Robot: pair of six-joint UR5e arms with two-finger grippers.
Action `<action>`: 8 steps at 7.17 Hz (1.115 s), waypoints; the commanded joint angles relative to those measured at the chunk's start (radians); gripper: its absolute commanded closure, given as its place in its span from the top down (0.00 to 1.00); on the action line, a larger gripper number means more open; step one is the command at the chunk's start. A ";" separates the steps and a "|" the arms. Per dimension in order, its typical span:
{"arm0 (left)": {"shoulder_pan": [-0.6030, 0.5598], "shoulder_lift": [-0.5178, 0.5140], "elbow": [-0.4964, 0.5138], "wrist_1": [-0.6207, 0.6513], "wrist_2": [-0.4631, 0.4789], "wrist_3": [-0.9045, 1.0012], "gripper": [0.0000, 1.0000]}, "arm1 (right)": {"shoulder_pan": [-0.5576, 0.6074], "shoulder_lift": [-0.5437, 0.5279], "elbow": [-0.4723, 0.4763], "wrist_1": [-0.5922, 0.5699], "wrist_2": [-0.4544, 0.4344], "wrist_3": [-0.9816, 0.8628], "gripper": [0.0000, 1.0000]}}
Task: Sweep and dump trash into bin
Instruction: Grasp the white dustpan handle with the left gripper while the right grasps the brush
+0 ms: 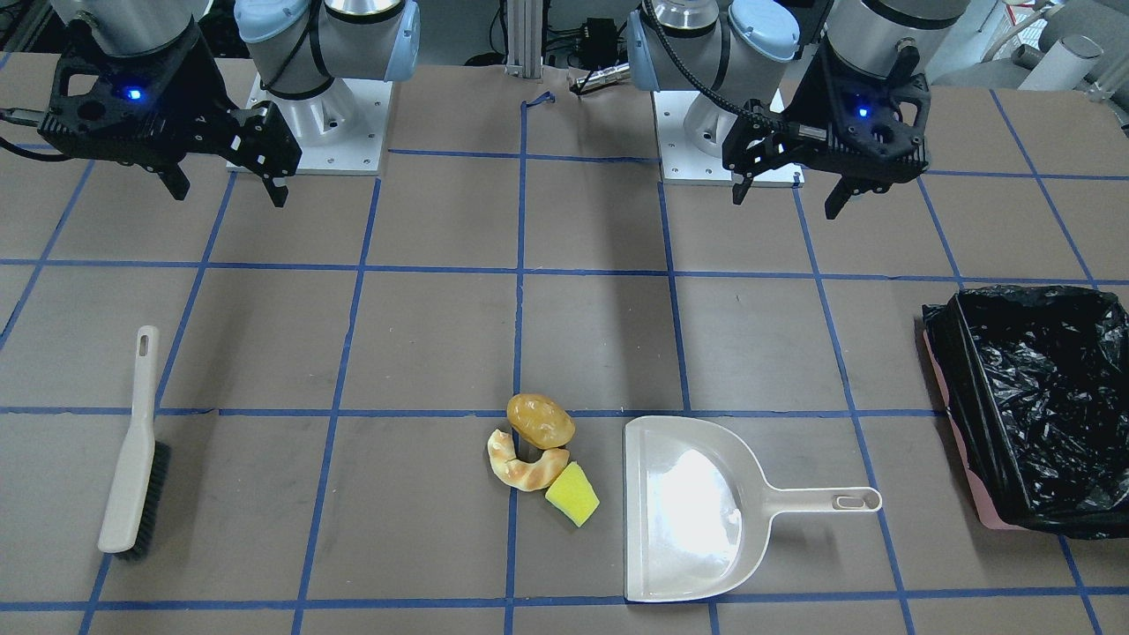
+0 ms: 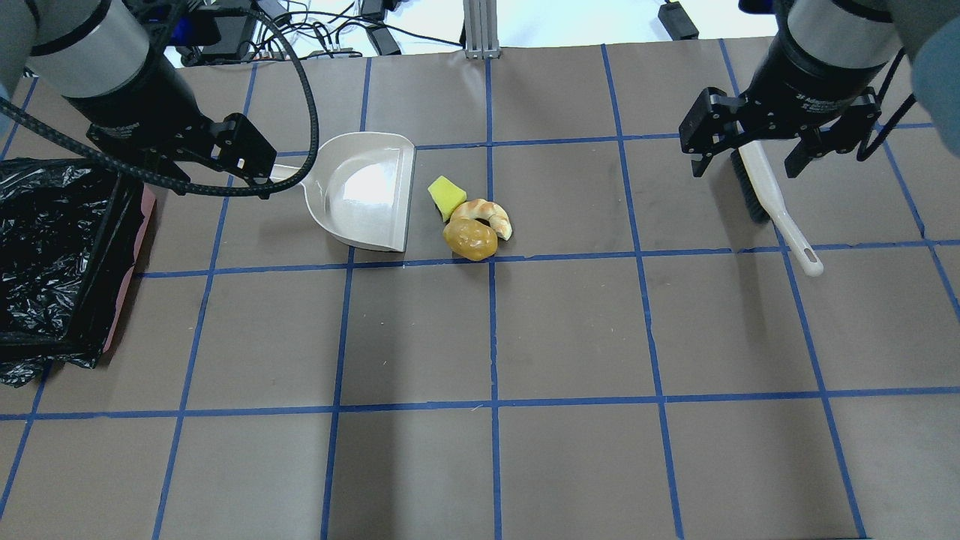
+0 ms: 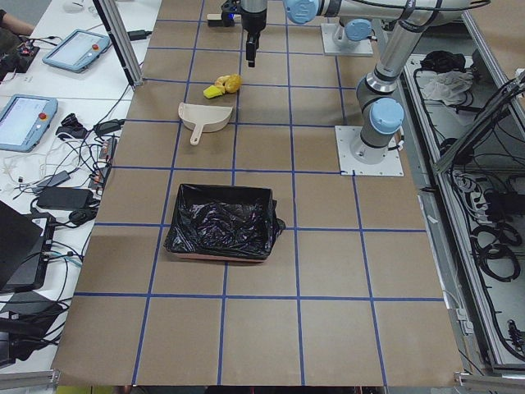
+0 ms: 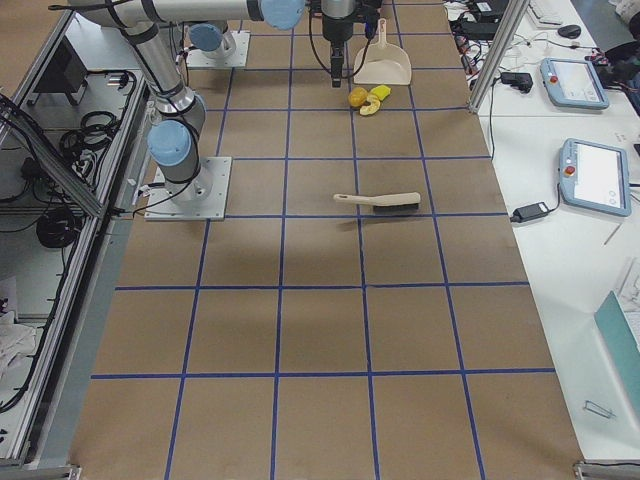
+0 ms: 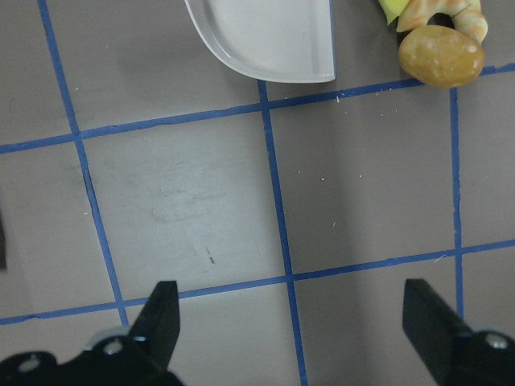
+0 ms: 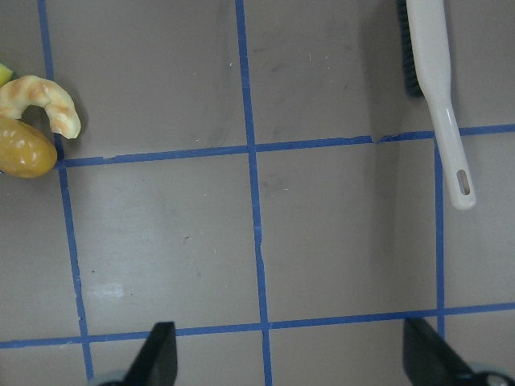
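Both arms hover with jaws spread wide and nothing held: left gripper [image 1: 788,198] above the dustpan [image 1: 688,511] side, right gripper [image 1: 231,192] above the brush [image 1: 132,459] side. In the front-facing view the trash [image 2: 471,238] sits mid-table in a touching cluster of potato lump [image 1: 540,421], croissant piece [image 1: 527,472] and sponge wedge [image 1: 572,494], just beside the dustpan's mouth at its 9 o'clock. It looks light. The glossy lump may roll and the sponge is soft — sweep, don't pinch. The dustpan handle points to 3 o'clock, toward the bin [image 1: 961,379]. The brush lies 12-to-6, its handle at 12 — grip there.
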 commanded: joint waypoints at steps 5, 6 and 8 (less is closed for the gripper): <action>0.053 -0.088 0.008 0.086 0.008 0.442 0.97 | -0.126 0.212 0.023 -0.017 -0.022 -0.121 1.00; 0.080 -0.127 0.007 0.121 0.008 0.555 0.98 | -0.186 0.260 0.023 -0.023 -0.043 -0.191 1.00; 0.116 -0.211 0.016 0.147 0.016 0.780 1.00 | -0.208 0.330 0.025 -0.137 -0.127 -0.297 0.99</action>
